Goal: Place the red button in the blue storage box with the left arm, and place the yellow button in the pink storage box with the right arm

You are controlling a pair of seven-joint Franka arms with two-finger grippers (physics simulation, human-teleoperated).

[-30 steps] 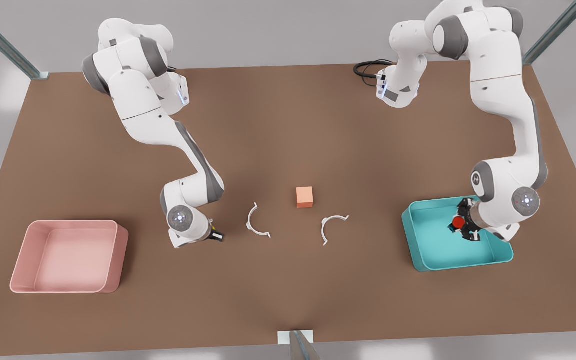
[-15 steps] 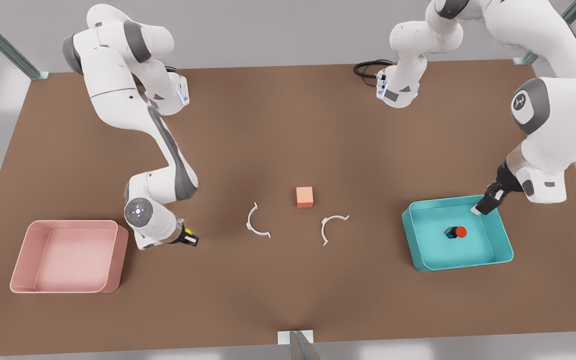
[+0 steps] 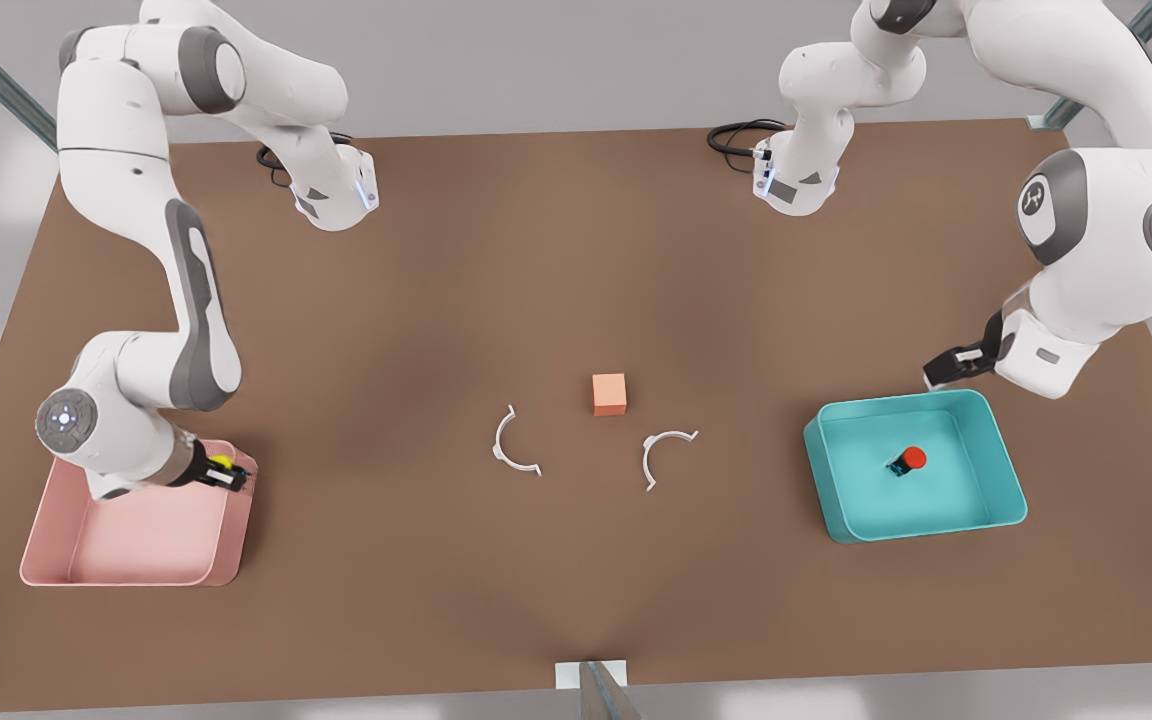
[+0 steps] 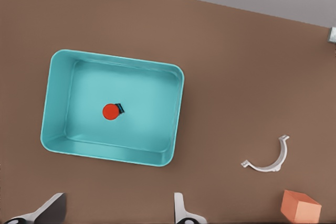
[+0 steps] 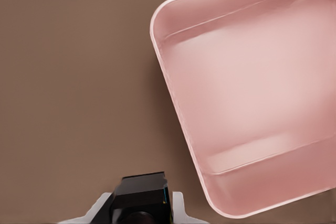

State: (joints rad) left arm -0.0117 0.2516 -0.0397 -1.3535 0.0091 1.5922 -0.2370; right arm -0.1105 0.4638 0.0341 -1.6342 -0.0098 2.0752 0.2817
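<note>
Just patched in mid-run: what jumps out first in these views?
The red button lying in the blue box at the front view's right, with the left gripper open above the box's far rim. At the front view's left, the right gripper holds the yellow button beside the far right corner of the pink box. Between them on the brown table sit a small orange cube and two white curved clips.

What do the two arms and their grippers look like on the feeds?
Both arms are glossy white with grey joint sections and round grey caps. The left gripper has a black body with white fingers; the right gripper looks black. A black cable coils by the left arm's base.
</note>
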